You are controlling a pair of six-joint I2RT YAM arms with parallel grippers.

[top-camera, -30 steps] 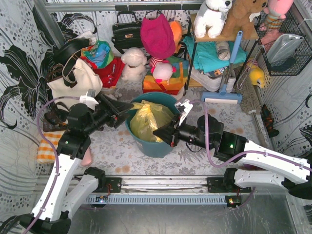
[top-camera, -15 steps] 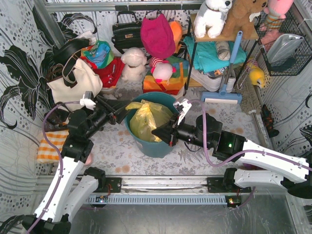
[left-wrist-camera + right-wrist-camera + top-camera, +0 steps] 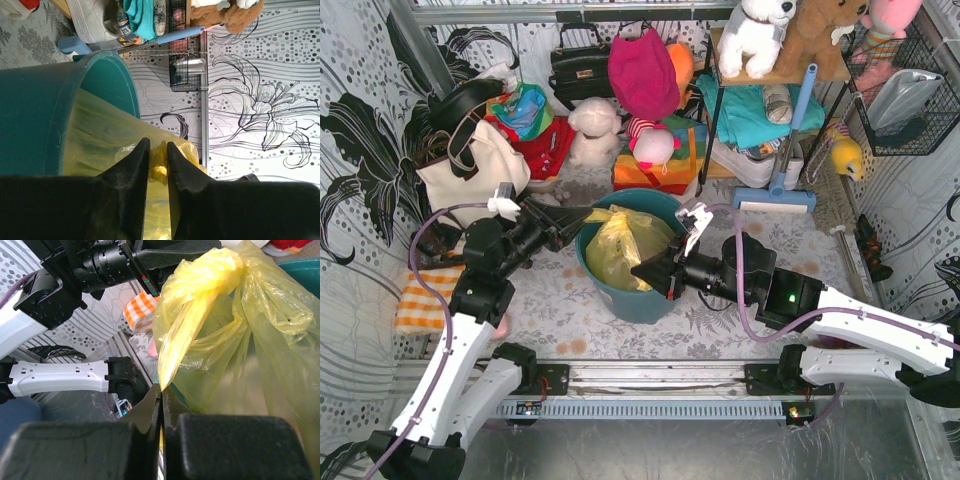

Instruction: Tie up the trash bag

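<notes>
The yellow-green trash bag [image 3: 620, 245] sits in the teal bin [image 3: 642, 297], its top gathered into a bunch. My left gripper [image 3: 585, 213] reaches in from the left at the bin's rim. In the left wrist view the left gripper [image 3: 158, 148] is shut on a wad of the trash bag [image 3: 159, 161], with the teal bin [image 3: 35, 115] at left. My right gripper [image 3: 639, 269] is at the bin's near right side. In the right wrist view the right gripper [image 3: 161, 390] is shut on a tail of the trash bag [image 3: 225, 315] that hangs from the bunch.
A cream tote bag [image 3: 470, 170] stands at back left and an orange-striped cloth [image 3: 420, 302] lies left of the left arm. Plush toys [image 3: 595, 130], a pink bag [image 3: 642, 75], a blue mop [image 3: 788, 150] and a shelf [image 3: 760, 110] crowd the back. A wire basket [image 3: 905, 95] hangs at right.
My left gripper's jaws have closed from wide open onto the bag's gathered top, and the left arm has shifted slightly. The right gripper has kept its hold and place.
</notes>
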